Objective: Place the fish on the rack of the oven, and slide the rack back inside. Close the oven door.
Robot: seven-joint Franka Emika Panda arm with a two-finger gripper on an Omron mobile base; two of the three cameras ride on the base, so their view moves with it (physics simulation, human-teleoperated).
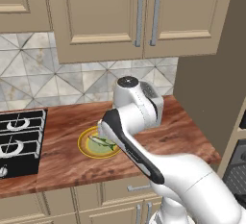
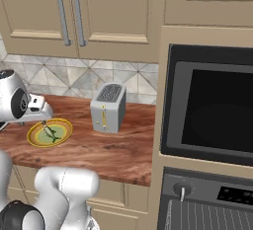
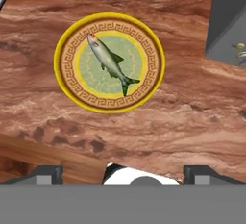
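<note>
Two fingertips (image 3: 48,174) spread wide; gripper (image 3: 122,175) holds nothing, hovering above the fish (image 3: 109,62), which lies on the plate (image 3: 67,50) on the counter (image 3: 182,122), beside the toaster (image 2: 108,108).

A home kitchen. Under the hand lies a wood-grain counter (image 3: 182,117) with a yellow-rimmed plate (image 3: 65,81). Beige cabinets (image 1: 139,16) hang above, over a patterned tile backsplash (image 1: 62,81). A black stove (image 1: 21,141) sits to the hand's left; a silver toaster (image 2: 108,108) and built-in oven (image 2: 207,110) to its right.
</note>
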